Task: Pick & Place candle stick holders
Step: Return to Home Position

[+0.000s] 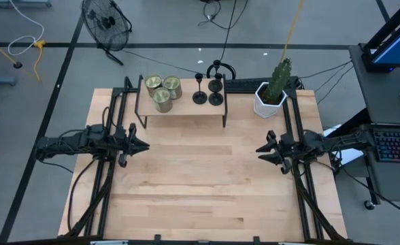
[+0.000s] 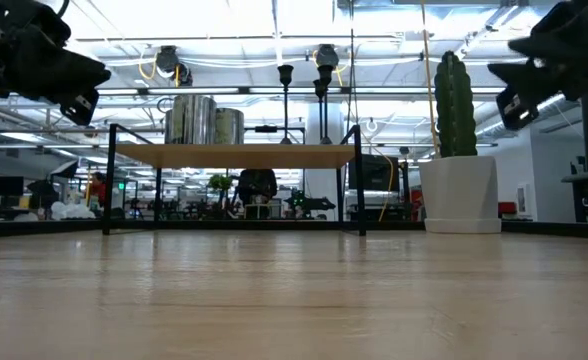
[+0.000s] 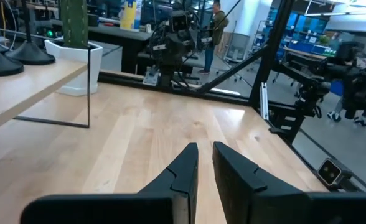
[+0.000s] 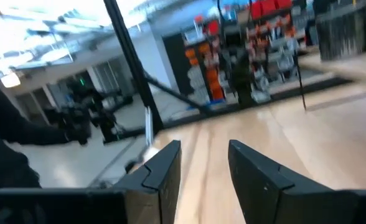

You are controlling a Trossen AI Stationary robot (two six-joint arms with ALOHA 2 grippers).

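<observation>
Three matte-black candle stick holders stand upright on their round bases on the right part of a small wooden shelf at the table's far side. They also show in the low view. My left gripper hovers at the table's left, shut and empty. My right gripper hovers at the table's right, open and empty. Both are well short of the shelf and above the table.
Three gold-green jars stand on the shelf's left part. A cactus in a white pot stands at the far right, beside the shelf. The shelf rests on thin black legs. Bare wood lies between the arms.
</observation>
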